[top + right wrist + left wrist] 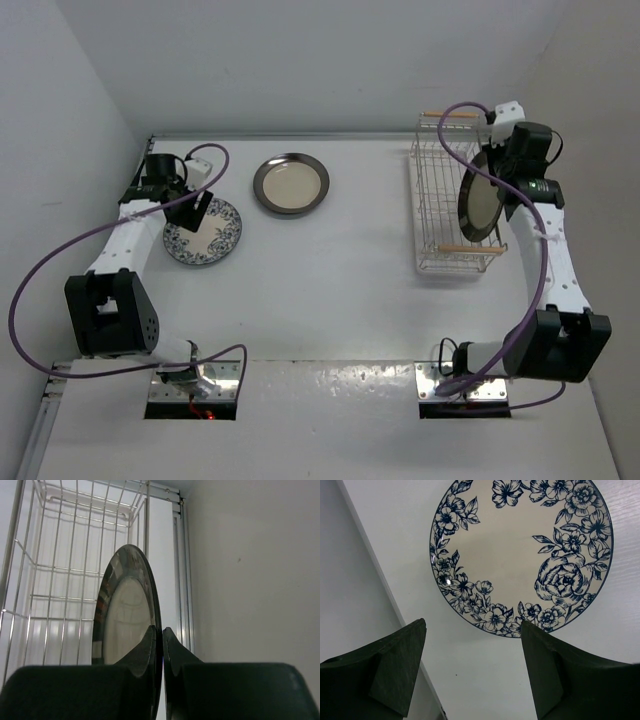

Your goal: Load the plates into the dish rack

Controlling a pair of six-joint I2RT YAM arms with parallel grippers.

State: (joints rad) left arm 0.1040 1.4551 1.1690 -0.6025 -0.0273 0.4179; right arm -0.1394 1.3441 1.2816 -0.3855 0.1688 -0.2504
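The white plate with the blue floral pattern (205,235) lies flat at the left; it fills the top of the left wrist view (520,555). My left gripper (190,207) hangs open well above its left part (472,625), empty. The cream plate with a plain dark rim (291,184) lies flat at the back centre. My right gripper (499,186) is shut on the rim of the cream plate with a dark blocked rim (480,198), holding it on edge over the right side of the white wire dish rack (437,205). The right wrist view shows the pinched plate (125,620), the gripper (161,630) and the rack wires (55,565).
The rack's wooden handle bars sit at its far end (447,115) and near end (468,248). The table's left edge and side wall (360,580) run close beside the floral plate. The right wall (250,580) stands just past the rack. Purple cables loop off both arms.
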